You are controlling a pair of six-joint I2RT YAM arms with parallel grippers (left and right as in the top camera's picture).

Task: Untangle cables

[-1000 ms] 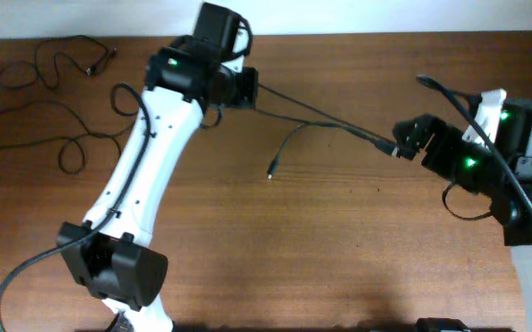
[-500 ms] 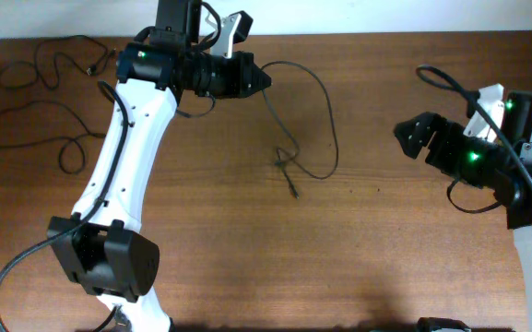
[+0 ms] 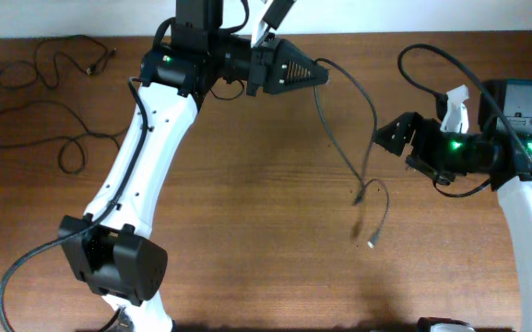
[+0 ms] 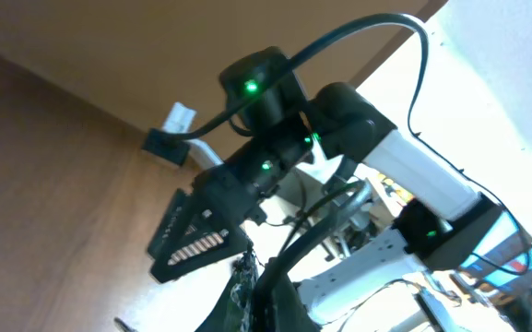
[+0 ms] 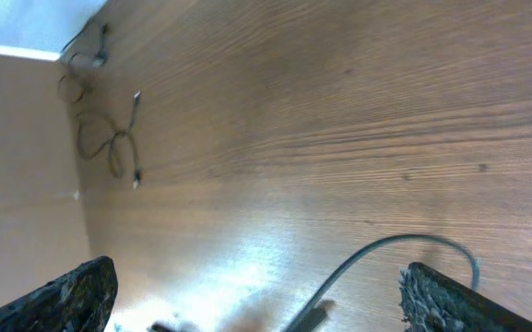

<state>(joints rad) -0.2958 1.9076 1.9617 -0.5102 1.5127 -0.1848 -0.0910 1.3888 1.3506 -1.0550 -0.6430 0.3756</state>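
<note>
My left gripper is raised over the back middle of the table and shut on a thin black cable. The cable hangs slack in a loop above the wood, and its plugs dangle near the right gripper. In the left wrist view the cable rises out of my closed fingers. My right gripper is wide open just right of the hanging loop. Seen from the right wrist, the same cable runs between the spread fingertips, touching neither. More cables lie at the far left.
Another loose cable lies in the far left back corner, also small in the right wrist view. The right arm's own thick black cable arcs above it. The table's back edge runs close behind both grippers.
The cable, stretched straight toward the right gripper a second ago, now hangs slack. My left gripper has swung right and up with it. The right gripper has shifted slightly left.
</note>
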